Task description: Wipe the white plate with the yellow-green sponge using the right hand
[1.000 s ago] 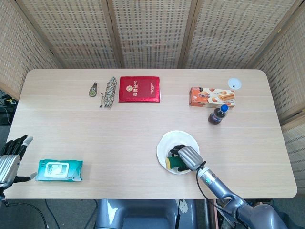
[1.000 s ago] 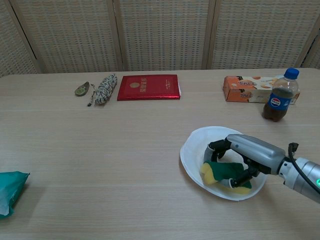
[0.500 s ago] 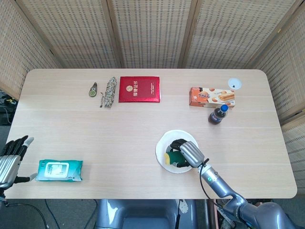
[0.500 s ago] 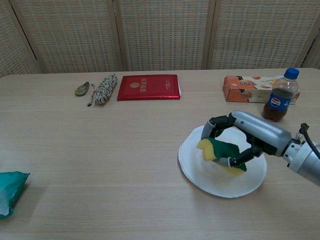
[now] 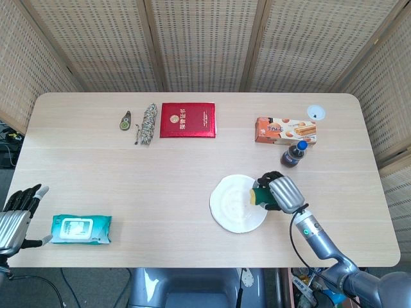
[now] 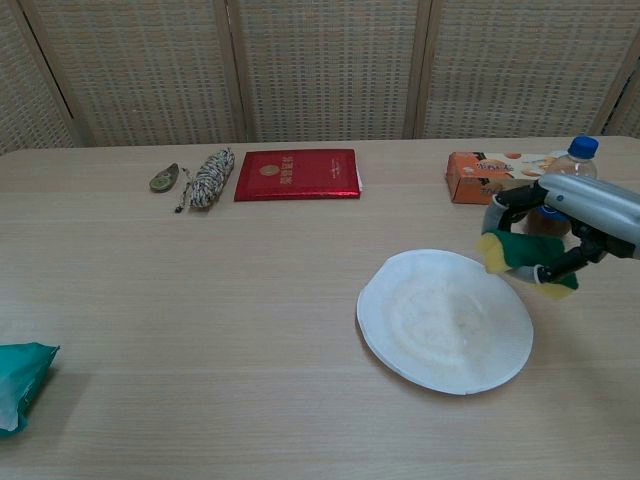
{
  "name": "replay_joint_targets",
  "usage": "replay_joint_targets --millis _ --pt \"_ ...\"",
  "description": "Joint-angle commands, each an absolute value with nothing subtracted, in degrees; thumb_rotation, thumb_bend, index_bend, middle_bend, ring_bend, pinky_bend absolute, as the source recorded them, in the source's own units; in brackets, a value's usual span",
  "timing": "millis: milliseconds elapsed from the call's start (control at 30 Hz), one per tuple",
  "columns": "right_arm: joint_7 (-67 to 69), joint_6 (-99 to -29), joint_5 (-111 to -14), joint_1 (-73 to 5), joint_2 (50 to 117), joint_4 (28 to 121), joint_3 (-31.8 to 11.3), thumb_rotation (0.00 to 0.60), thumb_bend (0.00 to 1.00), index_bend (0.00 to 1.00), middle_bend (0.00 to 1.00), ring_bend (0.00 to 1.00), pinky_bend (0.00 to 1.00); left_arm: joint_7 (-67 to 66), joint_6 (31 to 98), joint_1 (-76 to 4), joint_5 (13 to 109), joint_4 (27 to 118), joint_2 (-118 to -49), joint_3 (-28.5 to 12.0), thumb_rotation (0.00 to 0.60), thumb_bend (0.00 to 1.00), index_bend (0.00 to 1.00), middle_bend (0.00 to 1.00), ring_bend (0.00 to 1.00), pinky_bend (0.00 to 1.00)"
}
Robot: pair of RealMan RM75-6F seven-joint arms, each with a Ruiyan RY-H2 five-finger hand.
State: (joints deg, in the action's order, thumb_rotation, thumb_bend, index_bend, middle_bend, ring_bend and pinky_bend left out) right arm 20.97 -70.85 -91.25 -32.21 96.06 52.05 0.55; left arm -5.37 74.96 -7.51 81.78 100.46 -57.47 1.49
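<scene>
The white plate (image 5: 236, 203) (image 6: 444, 320) lies flat near the table's front, right of centre, with nothing on it. My right hand (image 5: 280, 192) (image 6: 566, 231) grips the yellow-green sponge (image 5: 259, 194) (image 6: 519, 256) and hovers above the plate's right rim, lifted off it. In the chest view the sponge's yellow end points left and its green face shows between the fingers. My left hand (image 5: 15, 215) hangs off the table's left front corner with its fingers spread, holding nothing.
A cola bottle (image 5: 294, 154) (image 6: 566, 193) stands just behind my right hand, with a snack box (image 5: 284, 129) behind it. A red booklet (image 5: 187, 120), a rope bundle (image 5: 148, 122) and a small tag (image 5: 126, 120) lie at the back. A teal wipes pack (image 5: 81, 229) sits front left.
My right hand has lifted the sponge off the plate and carried it to the right, past the rim. The plate, tilted a second ago, now lies flat. The left hand barely moved.
</scene>
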Motion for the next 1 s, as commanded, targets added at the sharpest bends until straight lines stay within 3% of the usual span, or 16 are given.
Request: replay_joint_targets --millis 33,100,167,300,400,633,867,1000 --pt "13.39 -65.26 -88.15 -30.87 94.39 52.25 1.21 0.600 0.30 0.45 0.52 0.32 0.25 -5.29 75.27 -7.36 82.30 100.71 -57.36 1.71 0.600 0.00 0.00 0.00 0.00 0.00" --pt "10.72 -63.69 -87.22 -30.74 94.16 52.54 1.16 0.600 0.30 0.45 0.48 0.30 0.22 -5.28 75.50 -7.25 82.58 100.75 -57.34 1.80 0.600 0.00 0.00 0.00 0.00 0.00" --pt "7.58 -62.19 -86.22 -30.66 93.97 52.93 1.01 0.600 0.30 0.41 0.39 0.22 0.15 -5.20 75.66 -7.16 82.82 100.78 -57.32 1.90 0.600 0.00 0.00 0.00 0.00 0.00" --pt "1.76 -59.09 -83.51 -30.46 92.94 55.78 0.25 0.600 0.26 0.19 0.11 0.01 0.01 -4.87 75.95 -7.00 83.25 100.79 -57.17 2.04 0.600 0.00 0.00 0.00 0.00 0.00" --pt "-1.44 -57.02 -80.41 -30.05 91.50 59.90 -0.94 0.600 0.16 0.04 0.00 0.00 0.00 -4.49 76.22 -6.86 83.53 100.74 -57.04 2.11 0.600 0.00 0.00 0.00 0.00 0.00" --pt "-8.23 -57.10 -75.18 -28.56 86.66 71.78 -3.08 0.600 0.07 0.00 0.00 0.00 0.00 -3.76 76.51 -6.71 83.92 100.79 -56.66 2.18 0.600 0.00 0.00 0.00 0.00 0.00" --pt "-9.19 -66.80 -78.63 -23.84 78.50 86.51 -2.33 0.600 0.04 0.00 0.00 0.00 0.00 -2.77 77.31 -6.33 84.53 100.55 -56.31 2.24 0.600 0.00 0.00 0.00 0.00 0.00" --pt "-5.98 -76.29 -84.97 -18.71 73.77 91.18 0.21 0.600 0.00 0.00 0.00 0.00 0.00 -1.92 78.82 -5.69 85.31 100.02 -56.23 2.22 0.600 0.00 0.00 0.00 0.00 0.00"
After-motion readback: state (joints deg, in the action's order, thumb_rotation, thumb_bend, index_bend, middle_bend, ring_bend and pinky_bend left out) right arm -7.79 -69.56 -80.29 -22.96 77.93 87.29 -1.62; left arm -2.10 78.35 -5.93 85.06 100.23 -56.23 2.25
